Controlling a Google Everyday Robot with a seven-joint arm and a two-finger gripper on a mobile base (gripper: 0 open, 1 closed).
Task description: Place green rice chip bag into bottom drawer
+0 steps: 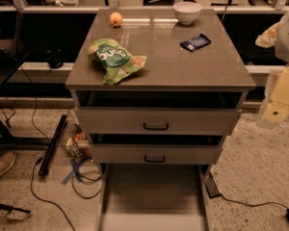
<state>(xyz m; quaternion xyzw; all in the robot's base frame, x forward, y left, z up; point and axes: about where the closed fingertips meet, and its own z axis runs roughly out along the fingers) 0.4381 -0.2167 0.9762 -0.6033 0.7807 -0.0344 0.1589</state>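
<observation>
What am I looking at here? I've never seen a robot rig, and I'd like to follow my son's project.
There is one picture from one camera, which looks down at a cabinet from the front. Where the camera is mounted is not known. The pale shape at the right edge is the robot's arm. Its gripper, a two-finger hand, seems to be the lower end, which hangs beside the cabinet and touches nothing on it. On the cabinet top lie a green bag, an orange, a white bowl and a dark blue bar. The bottom drawer is pulled out toward the camera. The bag is meant to go into it but is not yet picked up.
</observation>
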